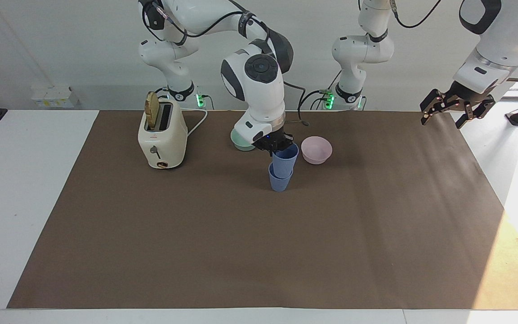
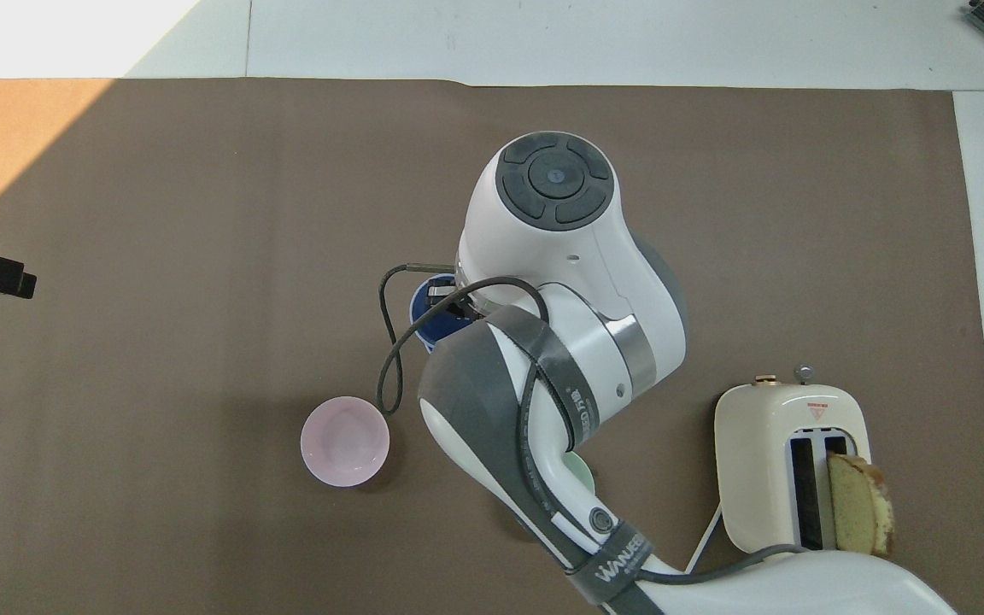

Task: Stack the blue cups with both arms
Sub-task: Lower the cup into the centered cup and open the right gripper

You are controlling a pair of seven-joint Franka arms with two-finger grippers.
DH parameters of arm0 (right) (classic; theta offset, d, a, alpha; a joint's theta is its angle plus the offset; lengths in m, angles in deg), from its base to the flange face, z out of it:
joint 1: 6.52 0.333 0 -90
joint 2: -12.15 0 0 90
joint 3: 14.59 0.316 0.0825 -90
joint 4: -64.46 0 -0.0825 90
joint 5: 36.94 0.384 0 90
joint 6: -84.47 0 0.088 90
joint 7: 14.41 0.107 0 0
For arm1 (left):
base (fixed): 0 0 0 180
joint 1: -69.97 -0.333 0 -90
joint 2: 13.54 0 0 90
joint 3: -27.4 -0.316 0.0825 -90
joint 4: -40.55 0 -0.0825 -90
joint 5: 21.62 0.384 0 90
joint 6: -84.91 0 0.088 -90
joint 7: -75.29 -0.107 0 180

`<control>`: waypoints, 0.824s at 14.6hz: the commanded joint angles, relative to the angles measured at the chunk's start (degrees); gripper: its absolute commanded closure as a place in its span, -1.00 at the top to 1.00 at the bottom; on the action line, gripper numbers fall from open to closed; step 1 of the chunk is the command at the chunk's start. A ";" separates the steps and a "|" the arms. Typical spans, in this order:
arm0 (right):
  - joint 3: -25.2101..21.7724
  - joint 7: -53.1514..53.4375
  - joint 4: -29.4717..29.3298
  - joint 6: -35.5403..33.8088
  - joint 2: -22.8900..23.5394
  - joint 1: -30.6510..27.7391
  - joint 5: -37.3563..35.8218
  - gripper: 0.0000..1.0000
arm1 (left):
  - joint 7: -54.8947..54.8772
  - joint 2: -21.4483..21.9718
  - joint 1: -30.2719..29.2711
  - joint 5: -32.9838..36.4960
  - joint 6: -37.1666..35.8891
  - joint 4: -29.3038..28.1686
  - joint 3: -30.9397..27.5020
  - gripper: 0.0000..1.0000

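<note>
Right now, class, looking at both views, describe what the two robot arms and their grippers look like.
Both arms are glossy white, rounded segments with dark grey joint bands and black cables along them. The right arm has a round grey button cap and "WANJEE" lettering on a band. The right gripper is black; the left gripper is black with orange-brown link accents.
</note>
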 commanded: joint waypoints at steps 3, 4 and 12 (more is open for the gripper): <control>0.35 0.12 3.71 0.32 -1.32 -0.35 1.39 -1.00 | -0.85 0.41 -0.69 0.84 -1.22 0.45 0.42 1.00; 0.35 0.12 3.89 0.58 -1.32 -0.26 1.39 -1.00 | -0.77 0.41 -0.69 0.84 -1.14 0.45 0.42 1.00; 0.26 -0.84 3.80 3.66 -0.71 0.44 2.01 1.00 | -0.94 0.41 -0.60 0.76 -0.70 0.45 0.51 1.00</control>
